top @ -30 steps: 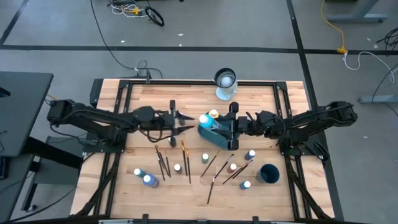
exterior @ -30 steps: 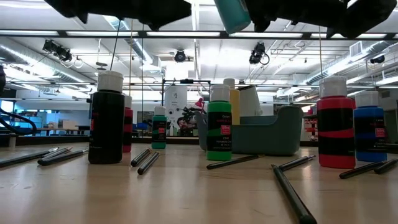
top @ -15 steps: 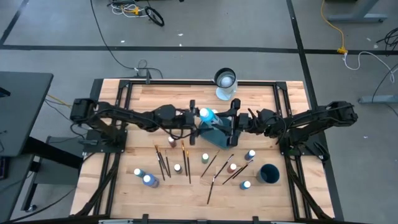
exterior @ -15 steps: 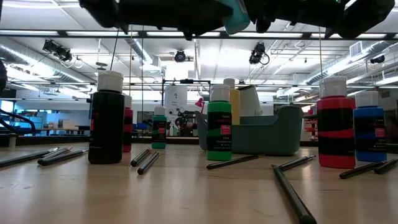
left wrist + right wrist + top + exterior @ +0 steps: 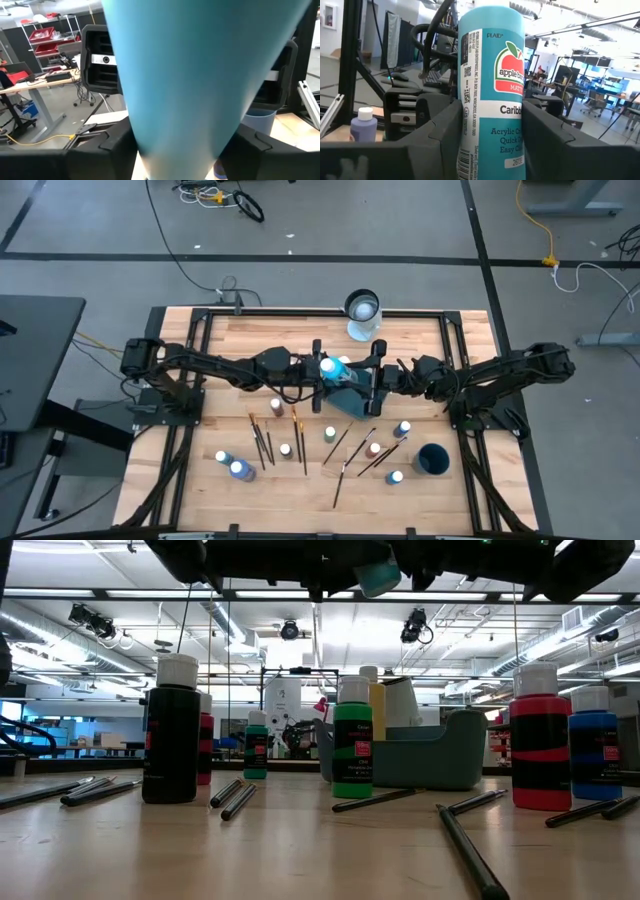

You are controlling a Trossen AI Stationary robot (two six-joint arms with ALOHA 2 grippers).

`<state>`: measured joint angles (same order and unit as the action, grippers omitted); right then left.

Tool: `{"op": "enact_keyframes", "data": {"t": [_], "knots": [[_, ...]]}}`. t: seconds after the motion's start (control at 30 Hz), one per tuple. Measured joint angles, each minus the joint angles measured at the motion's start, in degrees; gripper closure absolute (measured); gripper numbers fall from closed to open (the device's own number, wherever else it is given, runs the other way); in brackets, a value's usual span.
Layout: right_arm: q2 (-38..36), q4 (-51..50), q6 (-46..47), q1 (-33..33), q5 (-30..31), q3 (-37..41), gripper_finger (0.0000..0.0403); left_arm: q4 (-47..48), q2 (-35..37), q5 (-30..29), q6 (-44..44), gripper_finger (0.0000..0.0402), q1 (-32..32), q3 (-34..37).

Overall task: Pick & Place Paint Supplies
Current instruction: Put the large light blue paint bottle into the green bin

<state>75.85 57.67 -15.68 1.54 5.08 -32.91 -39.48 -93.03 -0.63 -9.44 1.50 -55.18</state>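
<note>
Teal bottle [image 5: 327,367]: held in the air above the grey bin [image 5: 350,395] at mid-table, between both grippers.
High view: left gripper [image 5: 318,368] and right gripper [image 5: 374,375] meet at the bottle from opposite sides; both arms stretch high and level across the wooden table [image 5: 420,340]; brushes [image 5: 262,443] and small bottles [image 5: 286,450] lie scattered on the near half.
Low view: only the bottle's end [image 5: 379,578] shows under the dark arms; a green bottle [image 5: 352,745] stands before the bin [image 5: 450,755].
Left wrist view: the teal body [image 5: 200,75] fills the frame between its fingers [image 5: 107,150]; whether they press it cannot be told.
Right wrist view: fingers [image 5: 440,132] pinch the upright bottle [image 5: 491,85], label readable; a lilac bottle [image 5: 362,127] stands beyond.
</note>
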Motion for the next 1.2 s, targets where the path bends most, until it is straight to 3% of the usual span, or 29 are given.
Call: {"op": "enact_keyframes", "data": {"t": [0.17,0.5,0.63,0.77,0.87,1.0,1.2], "knots": [[0.02,0.02,0.02,0.00,0.43,0.00,0.0199,0.37,0.02,-0.02,0.48,0.0194,0.00,0.00],[-4.42,0.50,-3.70,0.02,3.31,-0.05,0.0144,8.53,-0.02,-0.03,2.59,0.0180,-0.03,0.02],[-7.74,-14.54,1.38,-0.13,3.14,-4.29,0.0143,11.03,-0.02,-0.62,2.59,0.0183,-0.04,0.02],[-7.86,-38.12,5.23,-0.13,3.11,-14.57,0.0142,12.53,-0.02,-1.07,1.63,0.0179,0.00,0.10],[-6.59,-49.60,6.24,0.00,2.43,-21.64,0.0142,12.36,-0.02,-1.73,1.58,0.0179,0.00,0.10],[-5.72,-55.73,7.73,0.00,-0.48,-26.77,0.0142,13.02,-0.02,-1.72,1.57,0.0180,-0.02,0.09],[-3.48,-56.10,8.12,-0.40,-0.62,-27.21,0.0142,13.04,-0.02,-1.74,1.34,0.0180,-0.02,0.07]]}}
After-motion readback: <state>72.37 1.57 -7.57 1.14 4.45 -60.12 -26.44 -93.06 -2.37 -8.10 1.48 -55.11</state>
